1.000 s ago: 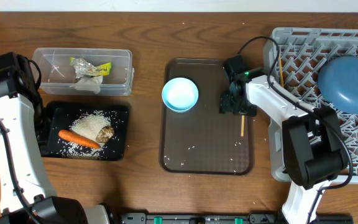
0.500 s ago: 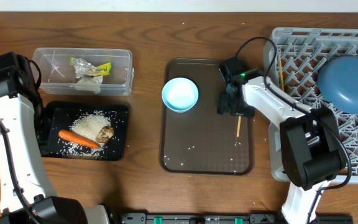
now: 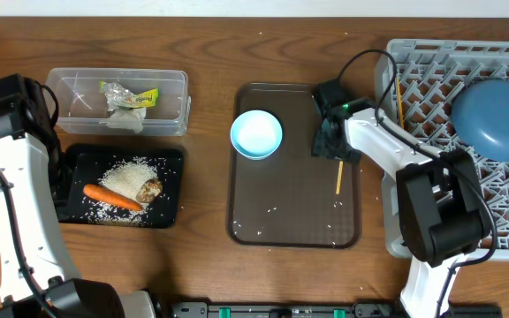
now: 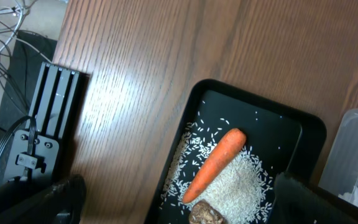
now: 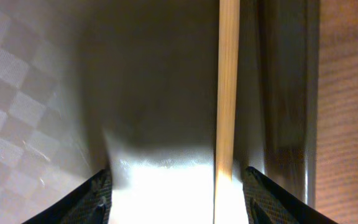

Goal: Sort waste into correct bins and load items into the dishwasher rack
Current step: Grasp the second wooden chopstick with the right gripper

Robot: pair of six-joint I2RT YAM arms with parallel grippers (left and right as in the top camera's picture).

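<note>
**Overhead.** A clear rectangular plastic tub (image 3: 173,87) stands near the far left corner of the wooden table (image 3: 210,53). It holds a shiny green-yellow snack wrapper (image 3: 135,95) and a crumpled white tissue (image 3: 124,119). Just in front of the tub, a shallow black rectangular tray (image 3: 171,208) carries an orange carrot (image 3: 111,196), a heap of white rice grains (image 3: 126,175) and a small brown food lump (image 3: 151,188). At the table's middle lies a larger dark brown serving tray (image 3: 281,203). A small light-blue bowl (image 3: 256,133) sits in its far left corner, and a thin wooden chopstick (image 3: 339,178) lies flat near its right edge. The right gripper (image 3: 330,146) hangs low over the stick's far end. A large square grey plastic rack (image 3: 431,79) occupies the table's right edge. It holds a large dark-blue bowl (image 3: 495,119), with a second chopstick (image 3: 399,99) at its left side.

**Left wrist.** The left gripper (image 4: 179,202) hangs above the black tray, jaws spread fully and holding nothing. The carrot, rice and lump lie below it.

**Right wrist.** The two fingers (image 5: 98,196) stand apart with the chopstick between them, nearer one finger than the other. The jaws are partly open and not clamped on the stick. The stick rests on the serving tray beside its raised rim.
</note>
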